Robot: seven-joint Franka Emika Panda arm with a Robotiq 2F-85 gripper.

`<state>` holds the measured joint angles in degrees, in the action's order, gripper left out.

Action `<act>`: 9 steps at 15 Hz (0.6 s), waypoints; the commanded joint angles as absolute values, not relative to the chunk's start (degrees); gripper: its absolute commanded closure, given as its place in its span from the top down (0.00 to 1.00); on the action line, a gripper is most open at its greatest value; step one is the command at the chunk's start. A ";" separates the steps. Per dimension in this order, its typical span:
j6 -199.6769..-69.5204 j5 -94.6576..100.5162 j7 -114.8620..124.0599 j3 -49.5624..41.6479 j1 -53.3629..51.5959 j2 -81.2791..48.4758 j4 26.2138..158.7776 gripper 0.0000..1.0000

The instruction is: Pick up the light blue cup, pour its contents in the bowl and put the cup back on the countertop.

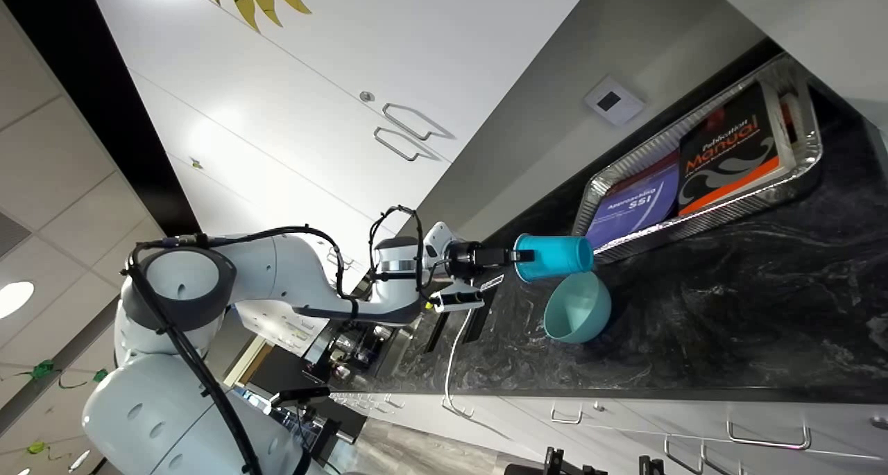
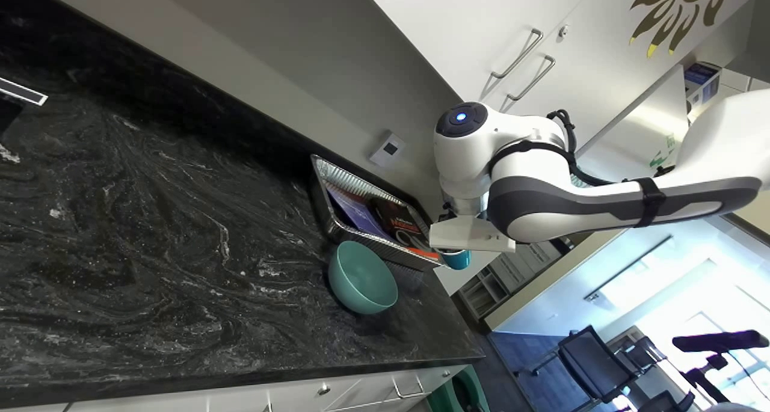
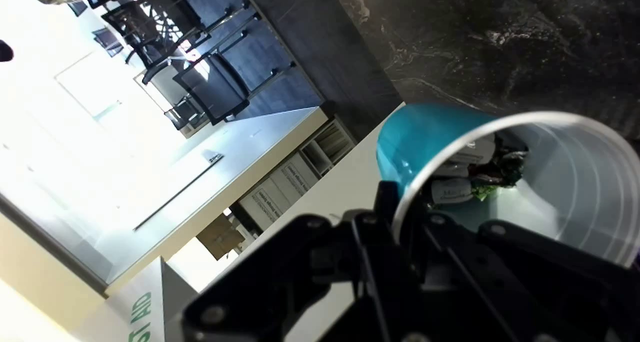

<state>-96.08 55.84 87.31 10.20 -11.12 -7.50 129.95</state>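
My gripper (image 1: 522, 256) is shut on the wall of the light blue cup (image 1: 558, 256), one finger outside and one inside. In the wrist view the jaws (image 3: 404, 209) grip the rim of the cup (image 3: 425, 137), and several small wrapped items with white labels (image 3: 451, 190) lie inside it. The cup is held above the countertop (image 1: 694, 322), mouth toward the gripper; its exact tilt is hard to tell. The teal bowl (image 1: 577, 312) stands on the countertop close by, partly overlapped by the cup. In an exterior view the bowl (image 2: 361, 279) shows fully, and the wrist mostly hides the cup (image 2: 458, 260).
A foil tray (image 1: 707, 229) holding books stands against the wall, right beside the cup and bowl. White upper cabinets (image 1: 333, 114) with handles hang over the counter. A white cable (image 1: 454, 353) hangs over the counter's front edge near the arm.
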 commanded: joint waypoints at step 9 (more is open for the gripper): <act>-82.83 61.59 91.36 9.84 -16.45 -24.63 117.44 0.01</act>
<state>-87.68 59.91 89.33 10.21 -14.82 -19.94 121.78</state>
